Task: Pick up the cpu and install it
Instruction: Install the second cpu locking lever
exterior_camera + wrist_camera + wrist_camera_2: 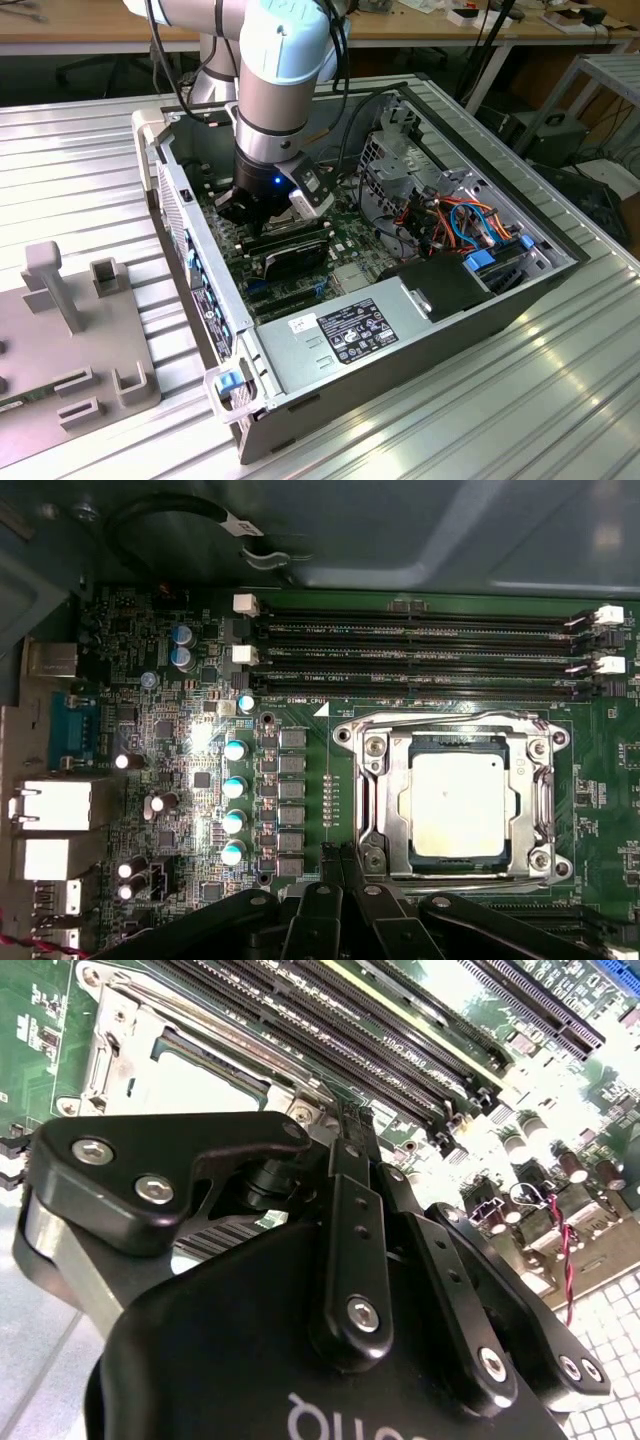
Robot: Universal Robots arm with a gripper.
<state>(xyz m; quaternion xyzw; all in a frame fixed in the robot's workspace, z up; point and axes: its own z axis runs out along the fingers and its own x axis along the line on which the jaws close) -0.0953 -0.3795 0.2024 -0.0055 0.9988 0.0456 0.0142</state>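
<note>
Arm upright, wrist low, hand (pixel 345 1125) downward, its fingers together, empty.

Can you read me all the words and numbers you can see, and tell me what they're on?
Big black sticker on the power supply: print too small to read.
Small white label beside it: unreadable.
White lettering on the motherboard by the memory slots: "DIMM" and "CPU1", the rest too tiny to read.
White letters on the hand: cut off, unreadable.
</note>
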